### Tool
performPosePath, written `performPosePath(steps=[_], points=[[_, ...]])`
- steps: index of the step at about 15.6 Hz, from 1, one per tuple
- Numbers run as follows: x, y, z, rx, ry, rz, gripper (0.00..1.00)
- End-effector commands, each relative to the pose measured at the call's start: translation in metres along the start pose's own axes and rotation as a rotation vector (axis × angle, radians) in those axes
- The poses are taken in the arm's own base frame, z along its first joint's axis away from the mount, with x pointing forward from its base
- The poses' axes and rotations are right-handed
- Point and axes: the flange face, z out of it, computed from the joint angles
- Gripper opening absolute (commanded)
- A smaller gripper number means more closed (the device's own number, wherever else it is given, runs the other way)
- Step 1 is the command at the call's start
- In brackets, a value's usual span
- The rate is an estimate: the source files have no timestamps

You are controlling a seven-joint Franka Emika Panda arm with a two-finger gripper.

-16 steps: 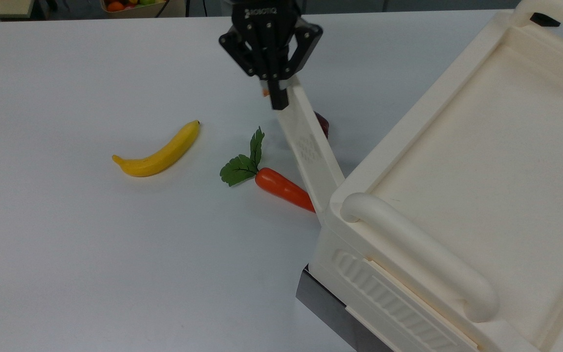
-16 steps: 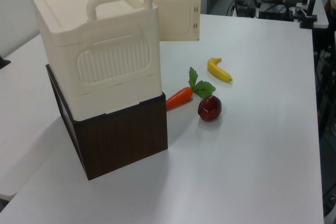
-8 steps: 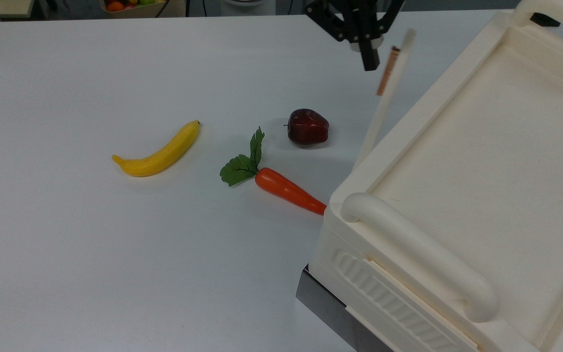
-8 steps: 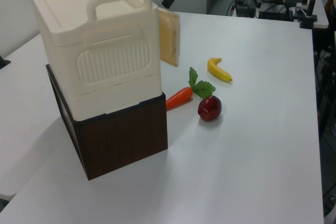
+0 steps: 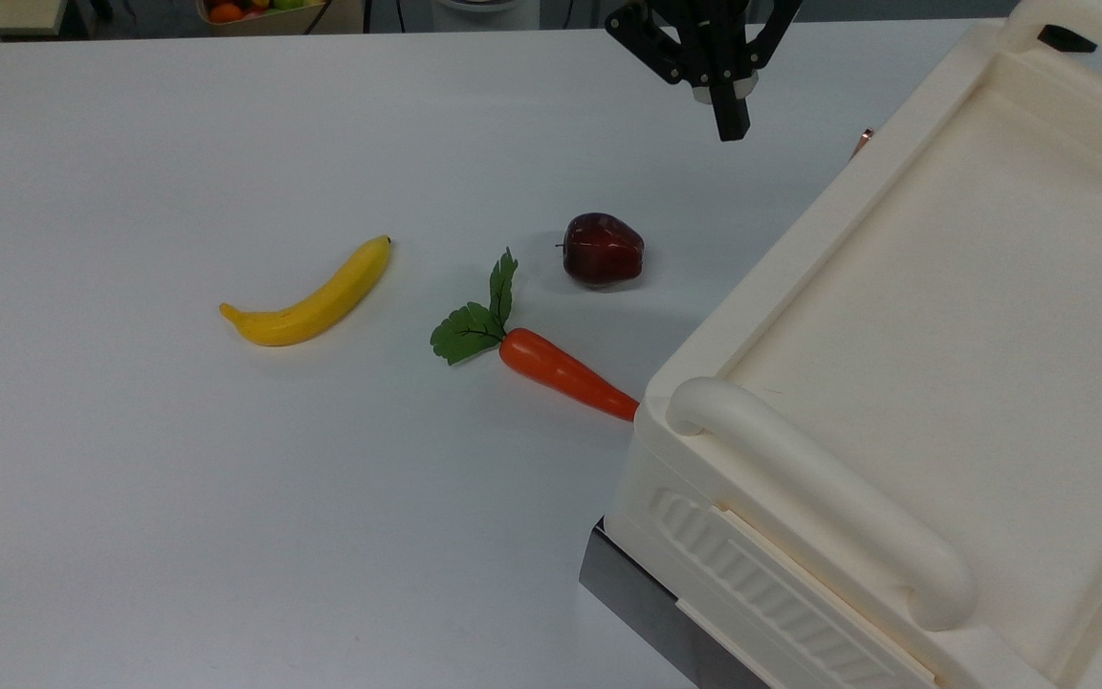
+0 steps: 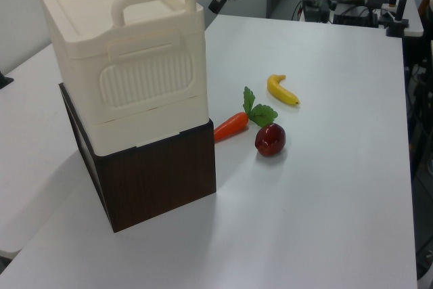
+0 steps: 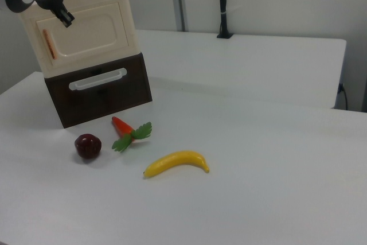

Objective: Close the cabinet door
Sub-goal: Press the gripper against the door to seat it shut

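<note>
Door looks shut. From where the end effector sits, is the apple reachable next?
Probably yes. The end effector hangs above bare table beside the cabinet, and the apple sits in the open, apart from the carrot, with nothing between them.

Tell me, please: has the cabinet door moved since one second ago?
Yes. The cabinet door has swung in from over the carrot and now lies flat against the cabinet, which stayed in place in the top view.

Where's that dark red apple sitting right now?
In the top view the apple lies on the white table, just above the carrot, with the banana farther to the top view's left.
</note>
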Motion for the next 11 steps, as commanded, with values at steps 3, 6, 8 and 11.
performPosePath(steps=[3, 6, 8, 11], points=[[-0.024, -0.026, 0.017, 0.027, -0.023, -0.026, 0.00], [-0.024, -0.033, 0.023, 0.062, 0.019, 0.003, 0.00], [-0.028, -0.040, 0.027, 0.075, 0.021, -0.001, 0.00], [-0.029, -0.045, 0.030, 0.098, 0.050, -0.007, 0.00]])
